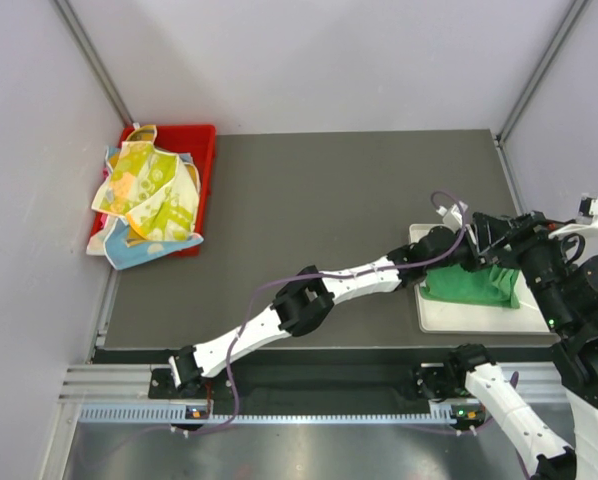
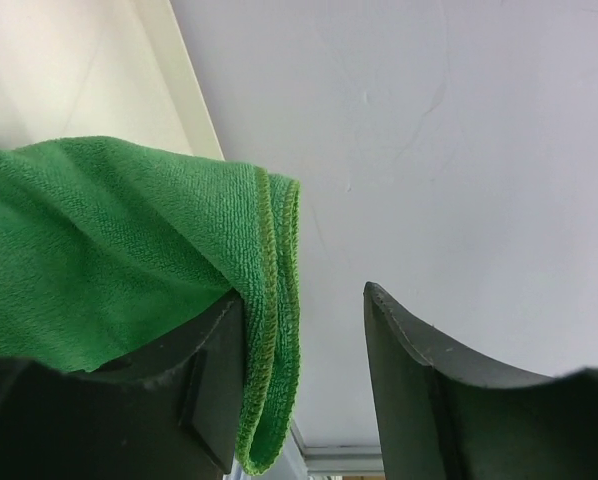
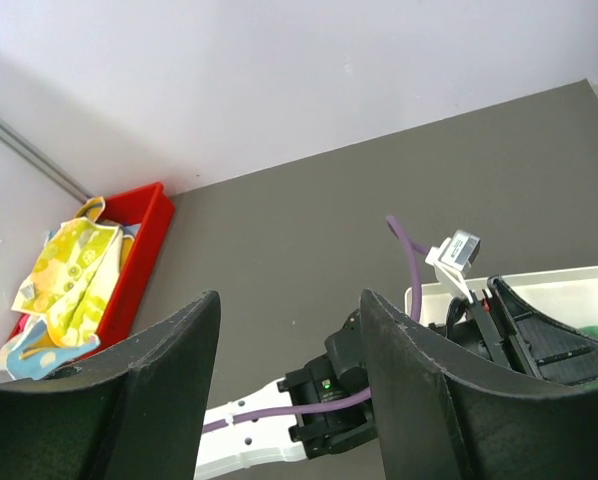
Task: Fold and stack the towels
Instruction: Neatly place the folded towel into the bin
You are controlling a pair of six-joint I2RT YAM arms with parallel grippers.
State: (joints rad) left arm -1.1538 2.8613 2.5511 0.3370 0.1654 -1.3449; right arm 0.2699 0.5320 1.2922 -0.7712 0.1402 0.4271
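Dark tabletop. Left arm is stretched across to the right side, with the right arm bent beside it. Red bin at far left holds a loose heap: yellow patterned towel on top, light blue dotted towel spilling over the near edge. White tray at right has the green towel bunched on it. Left gripper is at the green towel with its jaws apart; the hem drapes against one finger, unpinched. Right gripper is near the tray, spread wide and holding nothing.

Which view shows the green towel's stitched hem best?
Left wrist: the green towel fills the left half, hem stitching sharp. Top external shows it small on the white tray; right wrist catches only a green sliver.
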